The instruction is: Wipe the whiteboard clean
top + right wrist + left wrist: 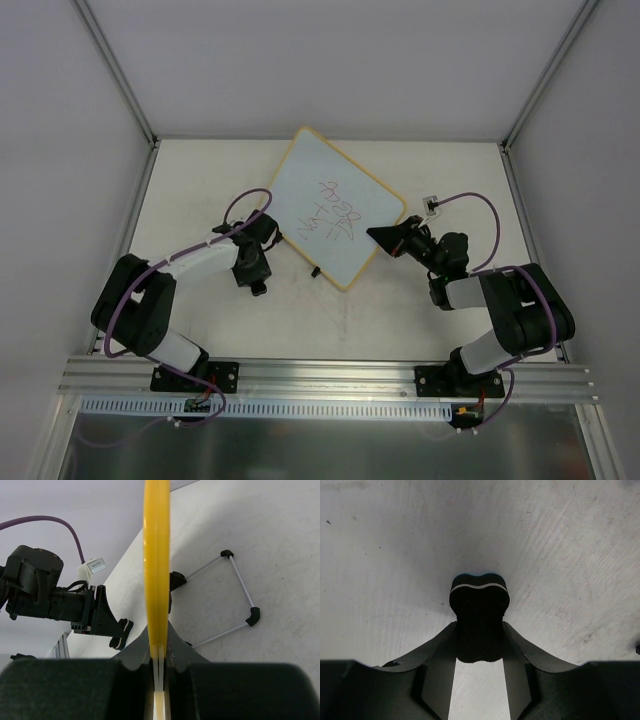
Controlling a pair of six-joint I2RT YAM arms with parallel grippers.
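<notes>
Right fingers point(179, 652): closed on the yellow rim point(156, 555) of the whiteboard point(305, 180), which the wrist view shows edge-on, running straight up from between them.
Left fingers point(467, 615): closed on a small black eraser, tips pointing down over bare bench point(380, 555).
Whiteboard, place: at the middle of the bench point(200, 190), turned so that its corners point like a diamond, with its right edge in the right fingers.
Whiteboard, face: pale, with reddish-brown scribbles point(337, 216) across its middle and right part.
Whiteboard, lift: whether it lies flat or is raised at the gripped edge, I cannot tell from above.
Wire stand point(239, 594): a thin wire loop with black corner pieces, on the bench side of the board, joined to it by a black clip just beside the rim.
Left arm point(205, 262): its wrist is just beside the board's lower-left edge, apart from it; the right wrist view shows it beyond the rim.
Purple cable point(478, 205): loops along the right arm to a small white connector near the board's right corner.
</notes>
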